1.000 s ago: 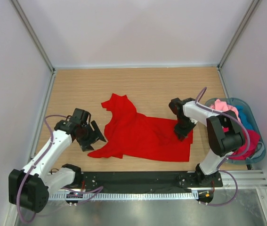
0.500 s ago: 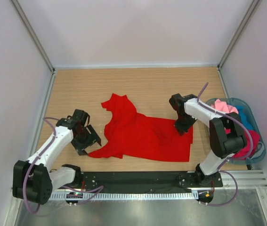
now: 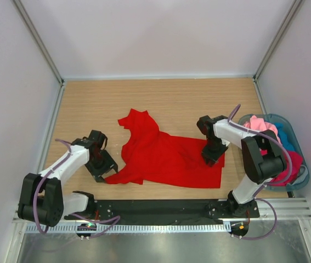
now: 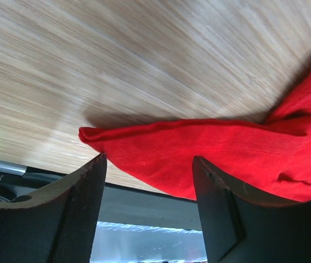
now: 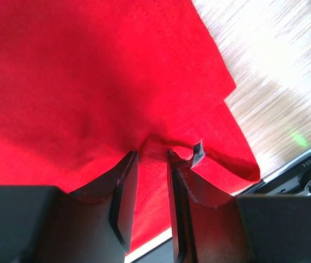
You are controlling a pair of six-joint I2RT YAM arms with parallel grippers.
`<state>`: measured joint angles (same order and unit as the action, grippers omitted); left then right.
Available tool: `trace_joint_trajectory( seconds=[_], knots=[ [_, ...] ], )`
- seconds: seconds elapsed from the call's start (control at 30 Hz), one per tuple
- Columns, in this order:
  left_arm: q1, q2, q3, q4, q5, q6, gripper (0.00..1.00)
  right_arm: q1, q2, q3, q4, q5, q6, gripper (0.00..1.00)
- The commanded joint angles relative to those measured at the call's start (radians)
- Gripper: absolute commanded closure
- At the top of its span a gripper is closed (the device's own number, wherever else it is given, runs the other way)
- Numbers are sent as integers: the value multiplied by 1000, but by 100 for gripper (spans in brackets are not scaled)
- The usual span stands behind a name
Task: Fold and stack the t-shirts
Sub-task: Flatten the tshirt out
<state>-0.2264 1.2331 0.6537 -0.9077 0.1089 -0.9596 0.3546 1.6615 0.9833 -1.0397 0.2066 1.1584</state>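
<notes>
A bright red t-shirt (image 3: 166, 156) lies crumpled and partly spread on the wooden table. My left gripper (image 3: 105, 172) is open at the shirt's near-left corner. In the left wrist view that corner (image 4: 199, 153) lies just ahead of and between the open fingers (image 4: 67, 219), untouched by them. My right gripper (image 3: 213, 153) is on the shirt's right edge. In the right wrist view (image 5: 152, 159) its jaws are nearly together with a fold of red cloth (image 5: 89, 82) between them.
A translucent blue-grey basket (image 3: 303, 174) stands at the right edge, holding pink (image 3: 262, 125), teal-blue (image 3: 287, 137) and crimson (image 3: 289, 167) shirts. Bare wood (image 3: 160, 98) lies behind the red shirt. A black rail (image 3: 160, 208) runs along the near edge.
My left gripper has moved down and toward the near edge, to the shirt's near-left corner. My right gripper has stayed at the shirt's right edge, shifting only slightly.
</notes>
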Motion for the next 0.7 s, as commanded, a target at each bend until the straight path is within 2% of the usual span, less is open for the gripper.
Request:
trace_joint_trajectory(
  seconds=[0.0,0.2,0.27,0.3,0.33,0.37,0.4,0.5,0.57,0.67],
  knots=[
    [6,3,-11,55,8,-21,36,6,17,-11,17,8,18,66],
    [6,6,-19,62,-3,-27,46,6,-2,-34,4,37,23,65],
    [6,2,-22,73,-9,-30,53,6,-2,-34,7,45,27,67],
    [6,3,-23,81,-12,-30,58,6,-2,-35,10,45,27,68],
    [6,8,-22,82,-14,-27,68,4,1,-37,13,48,27,69],
    [6,12,-22,85,-14,-27,73,6,6,-38,18,48,27,72],
    [6,20,-22,87,-9,-25,83,6,7,-38,20,48,27,74],
    [6,17,-22,92,-6,-21,97,6,4,-57,43,53,27,85],
    [7,-16,-11,92,-5,-11,100,3,3,-64,79,59,9,99],
    [6,-47,71,63,-32,13,100,3,-5,3,47,94,-32,99]
  ],
)
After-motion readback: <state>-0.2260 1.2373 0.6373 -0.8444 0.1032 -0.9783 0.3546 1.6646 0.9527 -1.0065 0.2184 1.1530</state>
